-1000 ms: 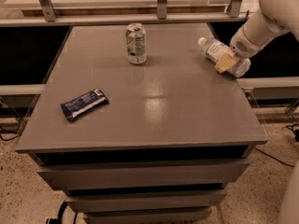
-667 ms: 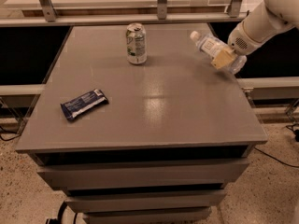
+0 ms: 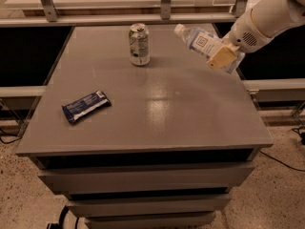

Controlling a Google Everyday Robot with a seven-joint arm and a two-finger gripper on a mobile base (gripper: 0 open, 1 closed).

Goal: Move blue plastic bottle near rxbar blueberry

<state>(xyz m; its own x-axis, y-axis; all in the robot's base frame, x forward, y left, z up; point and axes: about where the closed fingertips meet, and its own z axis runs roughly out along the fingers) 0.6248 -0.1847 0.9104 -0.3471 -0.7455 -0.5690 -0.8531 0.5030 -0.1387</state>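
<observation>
The blue plastic bottle (image 3: 198, 40), clear with a white cap and a pale label with a dark square, is held tilted in the air above the table's right rear part, cap pointing left and up. My gripper (image 3: 223, 57) is shut on its lower end, with the white arm coming in from the upper right. The rxbar blueberry (image 3: 86, 106), a flat dark blue wrapper, lies on the table near the left front, far from the bottle.
A silver-green drink can (image 3: 139, 44) stands upright at the table's rear centre, between bottle and bar. The grey table (image 3: 157, 104) has drawers below. A metal rail (image 3: 119, 19) with posts runs behind it.
The gripper has lifted the bottle off the table and carried it up and to the left. The can and the bar have not moved.
</observation>
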